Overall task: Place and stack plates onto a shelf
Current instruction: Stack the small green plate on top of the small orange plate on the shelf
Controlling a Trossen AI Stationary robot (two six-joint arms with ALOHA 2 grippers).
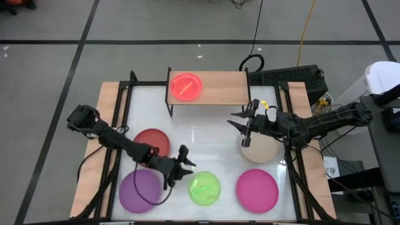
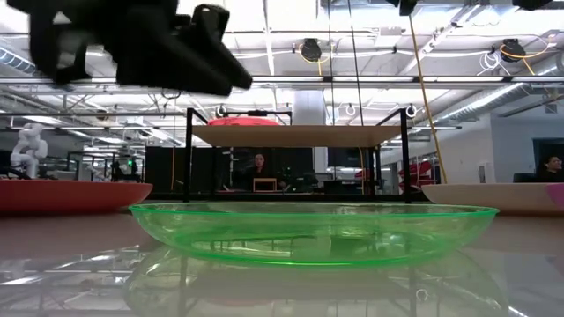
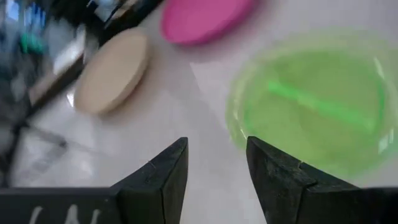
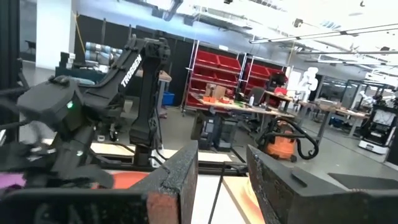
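Your left gripper [image 1: 187,169], fingers apart, hovers beside the green plate [image 1: 204,188] at the table's near edge: the pickup is under way, and next calls for straddling its rim. Farther back, your right gripper [image 1: 240,123], fingers apart, waits above the beige plate [image 1: 261,150]; the shelf [image 1: 219,89] holds a red plate.

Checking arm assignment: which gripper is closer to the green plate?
Left. The left gripper hovers open just beside the green plate, at its rim. The right gripper is across the table, above the beige plate, near the shelf.
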